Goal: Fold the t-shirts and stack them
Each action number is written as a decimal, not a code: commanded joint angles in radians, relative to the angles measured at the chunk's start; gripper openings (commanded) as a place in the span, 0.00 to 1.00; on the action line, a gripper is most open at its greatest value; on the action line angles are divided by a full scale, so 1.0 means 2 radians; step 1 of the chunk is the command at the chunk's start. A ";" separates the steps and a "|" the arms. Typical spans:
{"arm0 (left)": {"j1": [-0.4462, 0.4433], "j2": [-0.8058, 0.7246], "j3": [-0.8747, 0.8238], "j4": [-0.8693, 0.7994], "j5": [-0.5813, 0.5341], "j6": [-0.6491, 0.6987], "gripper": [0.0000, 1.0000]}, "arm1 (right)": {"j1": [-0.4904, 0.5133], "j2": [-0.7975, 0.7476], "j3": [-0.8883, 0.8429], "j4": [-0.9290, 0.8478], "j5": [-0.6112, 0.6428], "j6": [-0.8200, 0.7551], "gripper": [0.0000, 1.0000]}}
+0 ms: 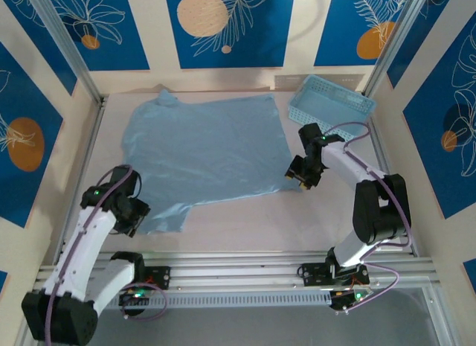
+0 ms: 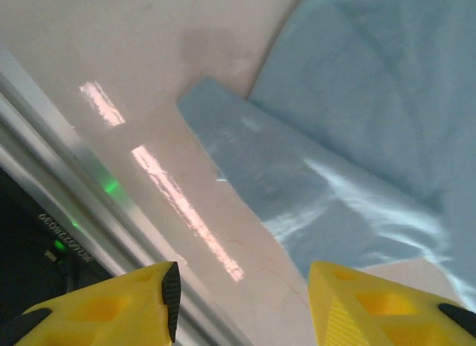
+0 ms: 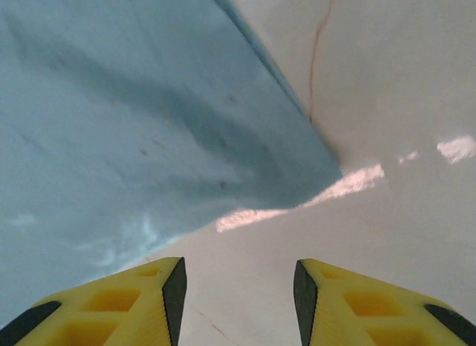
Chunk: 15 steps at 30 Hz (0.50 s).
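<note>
Tiny white print on black housing (image 2: 44,245) — not legible

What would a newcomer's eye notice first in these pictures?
A dusty-blue t-shirt lies spread flat over the middle of the table. Both grippers are open at its near edge: the left gripper by a sleeve, the right gripper by a corner. A light-blue basket sits far right.

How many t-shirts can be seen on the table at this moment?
1. The t-shirt lies spread flat in the middle of the table. Another might be hidden under it or in the basket.
</note>
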State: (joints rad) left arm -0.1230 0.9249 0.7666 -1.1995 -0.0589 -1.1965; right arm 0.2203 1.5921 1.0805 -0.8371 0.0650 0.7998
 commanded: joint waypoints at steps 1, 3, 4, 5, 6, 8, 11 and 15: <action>-0.001 0.005 -0.031 -0.029 0.025 0.009 0.53 | -0.023 -0.001 -0.034 0.012 -0.046 0.010 0.46; 0.005 -0.002 -0.055 -0.001 0.039 0.002 0.57 | -0.040 -0.002 -0.049 0.020 -0.055 0.007 0.46; 0.009 -0.005 -0.064 0.016 0.042 0.000 0.59 | -0.046 -0.003 -0.053 0.023 -0.056 0.003 0.46; 0.014 -0.006 -0.072 0.032 0.040 -0.002 0.62 | -0.052 -0.004 -0.055 0.027 -0.056 0.001 0.46; 0.020 -0.005 -0.078 0.046 0.040 -0.003 0.63 | -0.058 -0.004 -0.057 0.030 -0.058 -0.001 0.47; 0.039 0.002 -0.086 0.067 0.039 0.000 0.67 | -0.073 -0.002 -0.062 0.042 -0.069 0.000 0.48; 0.068 0.008 -0.091 0.084 0.035 0.016 0.68 | -0.087 0.007 -0.065 0.052 -0.083 0.000 0.49; 0.109 0.003 -0.103 0.119 0.044 0.030 0.68 | -0.097 0.018 -0.068 0.064 -0.095 0.005 0.48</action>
State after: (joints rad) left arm 0.0521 0.9379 0.5884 -1.0271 0.0074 -1.1675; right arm 0.0383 1.6073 0.9646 -0.7330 -0.0681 0.8001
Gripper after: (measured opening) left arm 0.676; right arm 0.486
